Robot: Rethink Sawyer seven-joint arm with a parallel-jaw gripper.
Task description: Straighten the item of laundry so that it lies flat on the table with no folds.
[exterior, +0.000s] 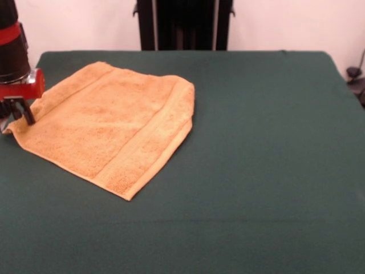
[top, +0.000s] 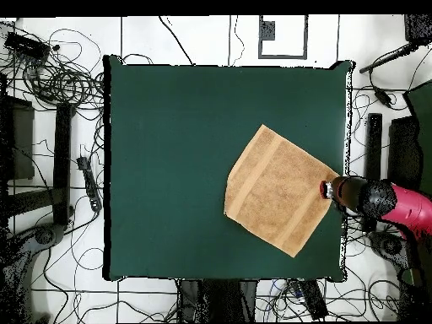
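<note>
My claw: my gripper (exterior: 23, 111) sits at the front view's left edge, low over the table, its dark fingertips down at the towel's left corner. From overhead it (top: 326, 189) shows at the towel's right corner, by the table's right edge.
Claw state: I cannot tell whether it is spread or pinching the cloth; the front view shows dark tips against the towel's edge, and that is all I can make out.
My arm: red and black; it comes in from the right in the overhead view and shows as a black barrel with red bands at the top left of the front view.
Towel: the orange-tan towel (exterior: 111, 128) lies on the green table (exterior: 262, 148), turned like a diamond, in the left part of the front view; overhead (top: 275, 190) it lies in the table's right half, toward my base.
Towel's lie: mostly spread flat; a woven band runs near the edge on the front view's right side, and that side's far corner looks folded or doubled under.
Table: dark green cloth (top: 169, 160).
Surroundings: cables on the floor (top: 59, 76) around the table in the overhead view.
</note>
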